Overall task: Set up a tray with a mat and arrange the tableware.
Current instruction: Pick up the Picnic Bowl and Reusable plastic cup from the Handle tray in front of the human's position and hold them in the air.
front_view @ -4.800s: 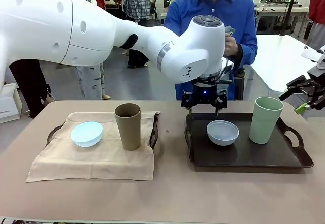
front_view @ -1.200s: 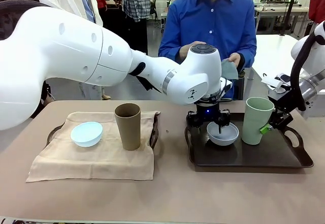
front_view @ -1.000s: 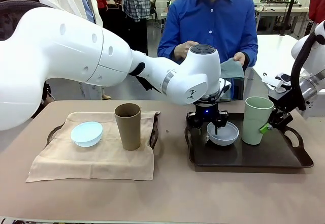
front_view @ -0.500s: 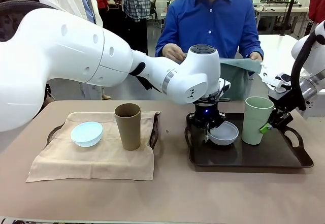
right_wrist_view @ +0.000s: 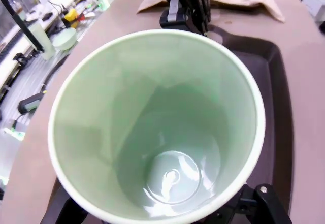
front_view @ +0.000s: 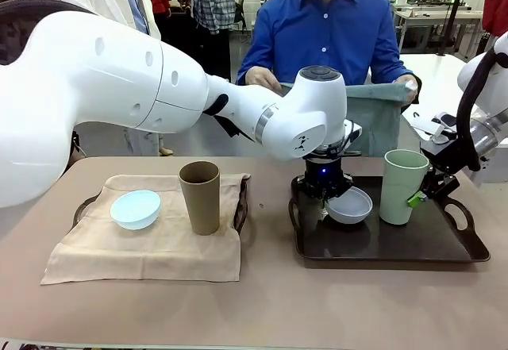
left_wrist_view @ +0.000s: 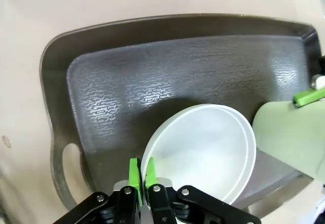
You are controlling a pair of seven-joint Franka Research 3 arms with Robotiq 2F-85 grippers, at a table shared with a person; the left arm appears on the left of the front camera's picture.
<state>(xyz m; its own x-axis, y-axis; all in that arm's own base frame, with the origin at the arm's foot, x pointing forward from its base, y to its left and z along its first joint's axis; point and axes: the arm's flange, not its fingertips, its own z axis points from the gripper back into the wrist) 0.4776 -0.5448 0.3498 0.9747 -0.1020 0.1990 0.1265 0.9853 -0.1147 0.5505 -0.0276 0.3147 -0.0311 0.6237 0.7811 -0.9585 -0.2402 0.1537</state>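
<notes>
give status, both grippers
left gripper shut on white bowl rim, bowl tilted. right gripper gripping green cup. person holds cloth behind tray.

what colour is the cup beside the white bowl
The cup is pale green; right wrist view shows it best.

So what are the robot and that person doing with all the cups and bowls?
They're setting up trays. The robot's left hand pinches the rim of the white bowl, which sits tipped on the dark tray. Its right hand holds the green cup beside it. The person across the table holds a grey-green cloth spread open. The other tray has a beige mat with a blue bowl and a brown cup.
</notes>
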